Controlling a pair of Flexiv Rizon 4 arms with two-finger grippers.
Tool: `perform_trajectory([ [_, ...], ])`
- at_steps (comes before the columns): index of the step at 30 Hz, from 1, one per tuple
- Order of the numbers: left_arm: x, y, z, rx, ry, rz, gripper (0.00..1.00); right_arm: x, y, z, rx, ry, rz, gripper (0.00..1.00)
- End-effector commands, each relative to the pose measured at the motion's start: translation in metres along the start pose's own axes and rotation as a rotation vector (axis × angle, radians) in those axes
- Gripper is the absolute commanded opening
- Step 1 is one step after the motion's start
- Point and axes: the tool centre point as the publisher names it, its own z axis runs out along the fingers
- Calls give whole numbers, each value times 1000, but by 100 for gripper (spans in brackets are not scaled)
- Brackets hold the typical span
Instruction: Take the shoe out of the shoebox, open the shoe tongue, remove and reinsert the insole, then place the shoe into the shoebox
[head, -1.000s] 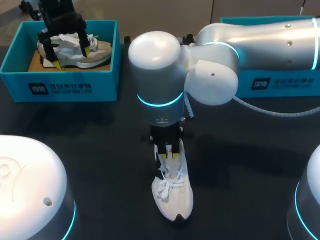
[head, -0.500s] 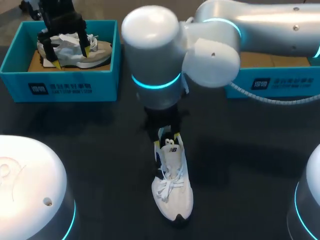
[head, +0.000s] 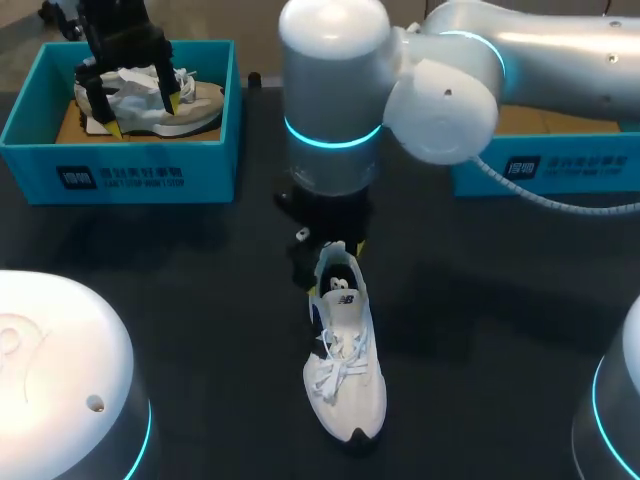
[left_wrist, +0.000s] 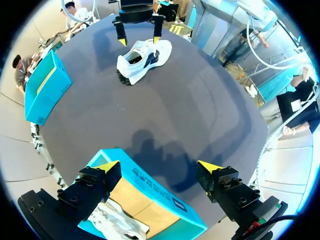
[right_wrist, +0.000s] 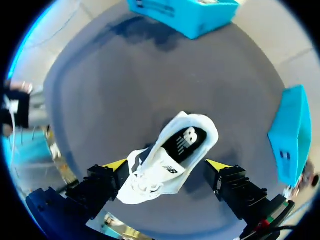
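A white shoe (head: 346, 375) lies on the dark table, toe toward me, its tongue lifted so the black insole (right_wrist: 182, 144) shows. My right gripper (head: 336, 270) hangs open just above the heel opening. In the right wrist view the right gripper (right_wrist: 166, 164) has a fingertip on either side of the shoe (right_wrist: 165, 170), not touching it. My left gripper (head: 142, 112) stands open over the left teal shoebox (head: 120, 165). The left wrist view shows the left gripper (left_wrist: 159, 167) above that shoebox (left_wrist: 150, 190), with the white shoe (left_wrist: 145, 60) far ahead.
A second, grey shoe (head: 195, 100) lies in the left shoebox. Another teal box (head: 545, 160) stands at the back right, partly behind my right arm. My arms' white bases fill the near corners.
My right gripper has opened and lifted off the shoe's tongue, and the arm has drawn up and back. The tongue now stands open. The left arm has not moved.
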Motion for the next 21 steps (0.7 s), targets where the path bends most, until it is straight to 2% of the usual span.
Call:
perform_trajectory([
  [1, -1, 0, 0, -1, 3, 0, 100, -14, 4, -11, 120, 14, -696, 100],
  [5, -1, 0, 0, -1, 3, 0, 100, -28, 12, -14, 162, -59, -850, 100],
  [9, -1, 0, 0, -1, 3, 0, 100, -41, 24, -9, 158, -102, -927, 100],
  [14, -1, 0, 0, -1, 3, 0, 100, -47, 38, 8, 150, -132, -986, 100],
  [21, -1, 0, 0, -1, 3, 0, 100, -57, 42, 26, 133, -160, -1021, 100],
])
